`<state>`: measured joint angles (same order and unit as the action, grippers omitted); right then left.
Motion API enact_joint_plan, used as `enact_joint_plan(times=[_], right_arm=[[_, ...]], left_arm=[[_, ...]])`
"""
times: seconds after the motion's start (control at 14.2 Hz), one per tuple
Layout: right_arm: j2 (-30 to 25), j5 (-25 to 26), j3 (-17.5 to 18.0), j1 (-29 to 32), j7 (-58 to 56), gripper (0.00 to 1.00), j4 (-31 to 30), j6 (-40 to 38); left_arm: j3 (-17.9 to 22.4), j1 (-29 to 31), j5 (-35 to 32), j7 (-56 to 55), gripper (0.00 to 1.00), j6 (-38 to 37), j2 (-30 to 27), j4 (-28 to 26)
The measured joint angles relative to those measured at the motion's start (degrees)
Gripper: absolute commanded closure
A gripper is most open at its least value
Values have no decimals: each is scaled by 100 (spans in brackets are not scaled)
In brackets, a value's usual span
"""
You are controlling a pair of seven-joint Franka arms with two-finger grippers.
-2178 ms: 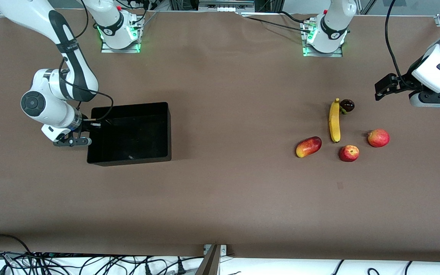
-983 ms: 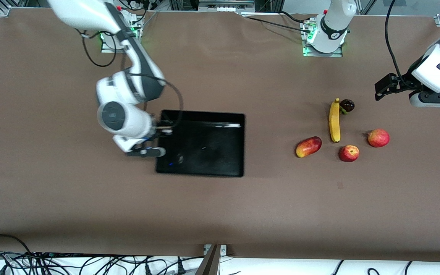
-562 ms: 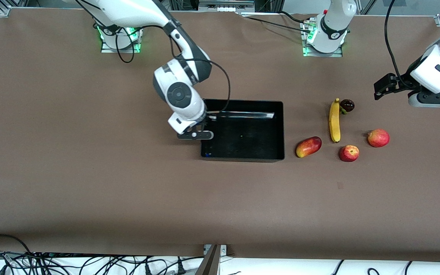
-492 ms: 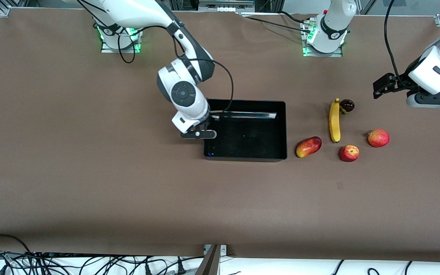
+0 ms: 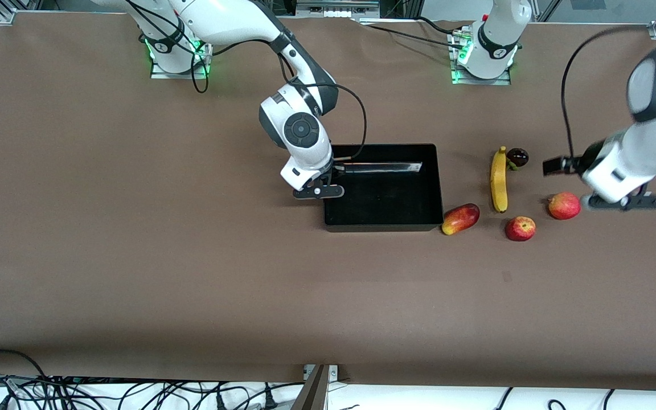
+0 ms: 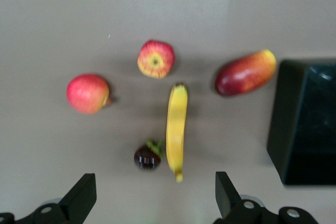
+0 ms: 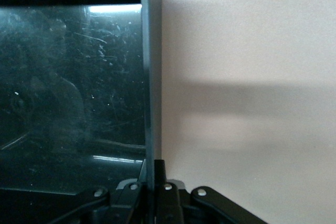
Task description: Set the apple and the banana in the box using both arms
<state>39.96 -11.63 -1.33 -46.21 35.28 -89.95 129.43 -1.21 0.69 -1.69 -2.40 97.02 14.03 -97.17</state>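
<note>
Front view: our right gripper (image 5: pixel 328 183) is clamped on the box (image 5: pixel 388 219) wall toward the right arm's end; banana (image 5: pixel 498 180) and apple (image 5: pixel 520 228) lie on the table toward the left arm's end. Left wrist view: our left gripper (image 6: pixel 152 198) hangs spread wide above the banana (image 6: pixel 176 125). Right wrist view: fingers (image 7: pixel 160 174) pinch the wall.

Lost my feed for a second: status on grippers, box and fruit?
Right gripper shut on box wall. Left gripper open, over banana. Apple on table, box empty. Mango touching box corner.
</note>
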Motion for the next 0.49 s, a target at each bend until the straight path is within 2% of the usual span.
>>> enact_joint_plan(times=[0.07,0.14,0.35,0.49], right_arm=[[1,2,-1,0,0,11,1,-1],[1,5,-3,0,0,0,3,9],[0,6,-81,-1,0,0,70,33],[-66,7,-317,-3,-1,0,277,-48]], left_arm=[[-1,3,-5,69,0,349,246,-67],[-4,2,-33,126,0,710,460,-145],[-23,-5,-414,192,0,1652,1002,-349],[-29,-8,-582,222,0,2100,1319,-392]])
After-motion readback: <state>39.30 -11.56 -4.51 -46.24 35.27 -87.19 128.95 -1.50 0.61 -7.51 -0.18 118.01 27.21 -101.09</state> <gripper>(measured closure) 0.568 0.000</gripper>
